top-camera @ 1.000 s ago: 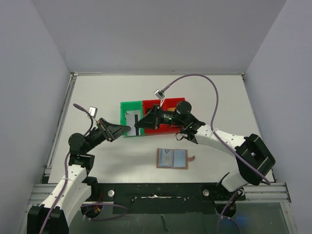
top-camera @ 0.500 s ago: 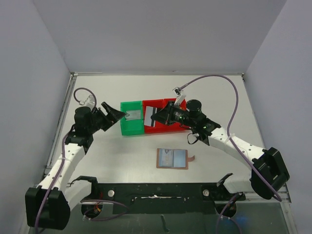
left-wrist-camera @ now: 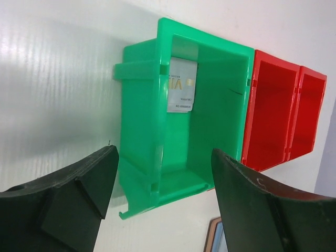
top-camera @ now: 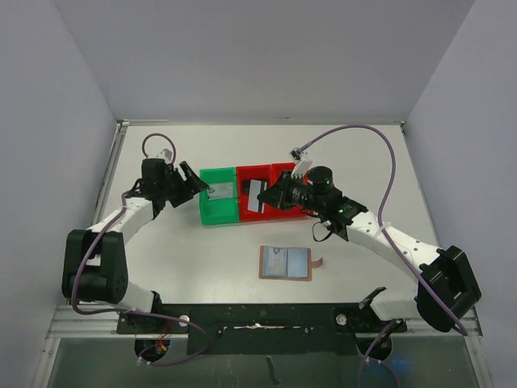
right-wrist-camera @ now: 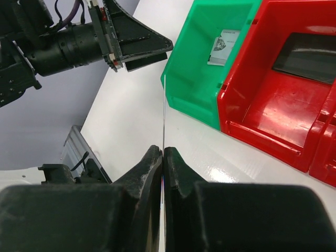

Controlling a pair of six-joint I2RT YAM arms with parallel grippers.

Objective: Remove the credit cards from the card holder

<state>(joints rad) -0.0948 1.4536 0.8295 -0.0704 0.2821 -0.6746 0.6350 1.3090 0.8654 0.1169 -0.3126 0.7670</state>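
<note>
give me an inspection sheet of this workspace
surface: white table
job's things: brown leather card holder open, flat on table; silver-grey card in green plastic bin; black card in red plastic bin; thin card, edge-on, colour unclear
clutter: nothing seen
grippers: left gripper jaws open by green plastic bin; right gripper jaws shut on thin card
cables: purple cables loop above both arms
surroundings: plain grey walls
</note>
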